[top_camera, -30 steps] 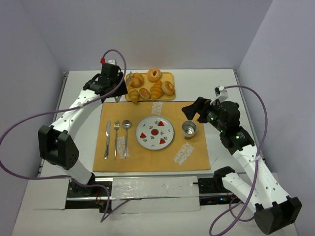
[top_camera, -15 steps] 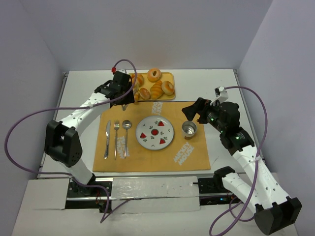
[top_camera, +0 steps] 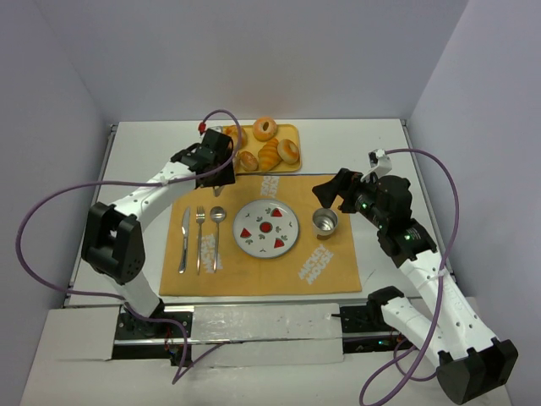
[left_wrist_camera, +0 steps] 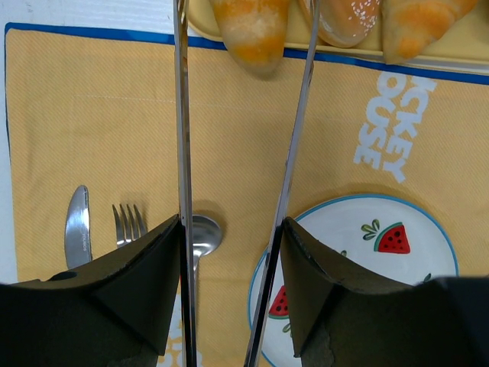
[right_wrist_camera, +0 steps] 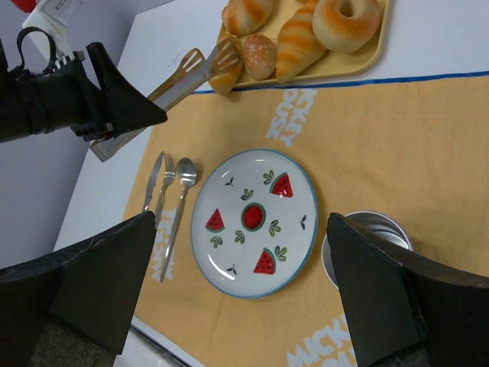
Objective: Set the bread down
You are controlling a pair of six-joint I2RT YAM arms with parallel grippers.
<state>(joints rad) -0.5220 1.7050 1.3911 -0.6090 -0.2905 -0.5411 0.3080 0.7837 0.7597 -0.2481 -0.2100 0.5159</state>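
Several croissants lie on the yellow tray (top_camera: 292, 128). One croissant (left_wrist_camera: 252, 34) lies at the tray's front left corner, its end between the two open blades of the metal tongs (left_wrist_camera: 183, 153). The right wrist view shows the same croissant (right_wrist_camera: 228, 75) at the tongs' tips (right_wrist_camera: 205, 63). My left gripper (top_camera: 221, 165) (left_wrist_camera: 231, 222) is part open around the tongs' arms, low over the placemat in front of the tray. My right gripper (top_camera: 330, 193) (right_wrist_camera: 241, 220) is open and empty, above the watermelon-patterned plate (top_camera: 266, 205) and the cup.
A metal cup (top_camera: 325, 222) stands right of the plate. A knife (top_camera: 183, 240), fork (top_camera: 200, 237) and spoon (top_camera: 217, 235) lie left of it on the orange placemat (top_camera: 254, 279). Two doughnuts (top_camera: 265, 128) and a small bun (top_camera: 248, 159) share the tray.
My left arm has swung right and nearer with the tongs, from the tray's left edge to its front left corner. The right arm has not moved.
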